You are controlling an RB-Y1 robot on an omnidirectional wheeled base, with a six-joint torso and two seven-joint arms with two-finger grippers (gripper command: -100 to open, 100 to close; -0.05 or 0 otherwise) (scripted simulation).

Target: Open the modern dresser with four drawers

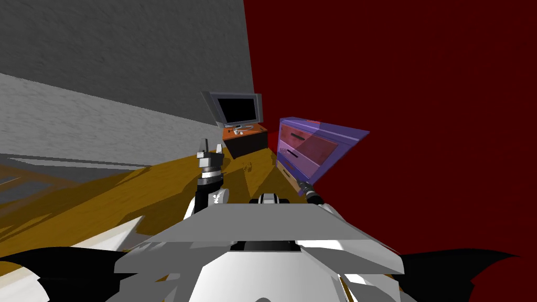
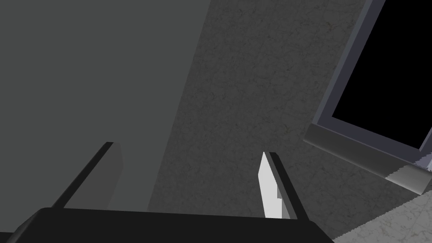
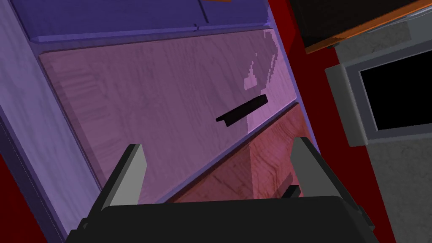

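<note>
Facing the dresser (image 1: 309, 149), which stands at my one o'clock against the red wall (image 1: 419, 105), the right gripper (image 3: 218, 145) holds its jaws wide before the drawer fronts (image 3: 160, 105), touching nothing. I judge this the reach. Next they must close around a dark bar handle (image 3: 242, 110). The dresser looks purple-framed, its fronts pinkish and grained. The left gripper (image 1: 210, 151), jaws wide too, hangs at eleven o'clock.
</note>
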